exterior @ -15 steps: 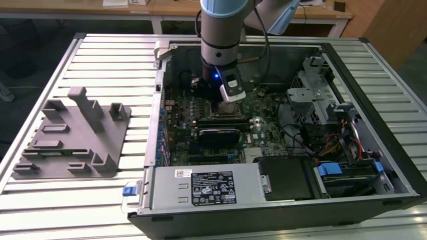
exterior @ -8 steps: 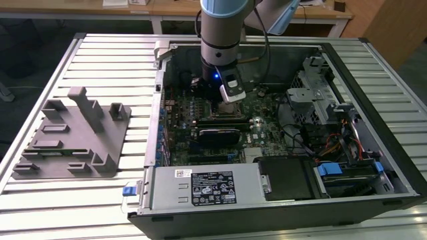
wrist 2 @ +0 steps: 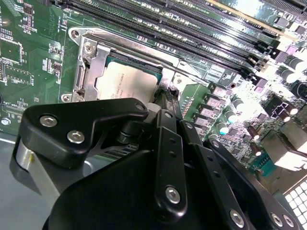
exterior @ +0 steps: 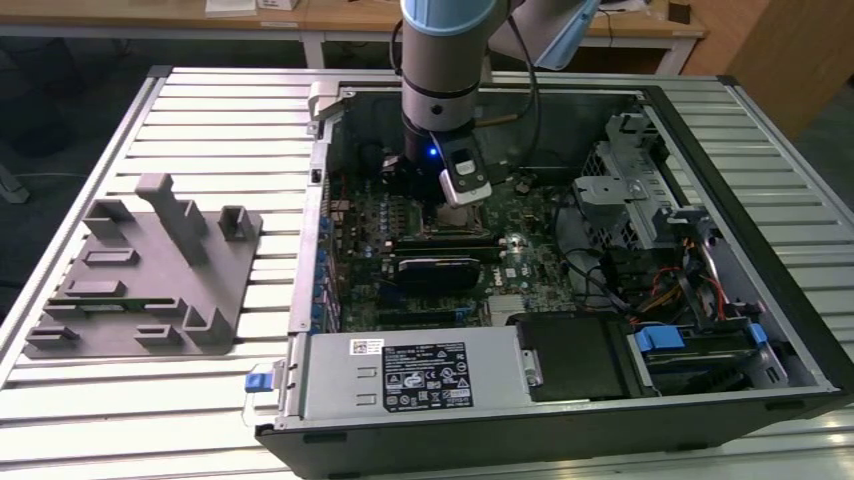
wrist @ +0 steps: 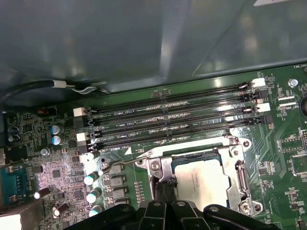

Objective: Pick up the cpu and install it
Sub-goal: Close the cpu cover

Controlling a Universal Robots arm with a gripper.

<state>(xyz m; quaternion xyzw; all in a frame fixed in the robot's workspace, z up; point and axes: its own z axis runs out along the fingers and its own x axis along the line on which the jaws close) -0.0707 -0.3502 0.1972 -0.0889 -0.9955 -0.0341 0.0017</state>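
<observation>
One small silvery square cpu (wrist: 201, 179) seems seated in the black-framed metal socket (wrist: 241, 178); its thin lever (wrist: 120, 164) looks unlatched, so locking remains. The black gripper (wrist: 165, 186) hovers at the cpu's edge, at eleven o'clock from the open tower case's (exterior: 561, 110) middle in the exterior view. It is clenched on nothing.

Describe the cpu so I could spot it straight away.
Inside the open computer case lies a green motherboard with long black memory slots. Beside them sits a metal-framed socket; the cpu is the flat, pale silvery square within it.
</observation>
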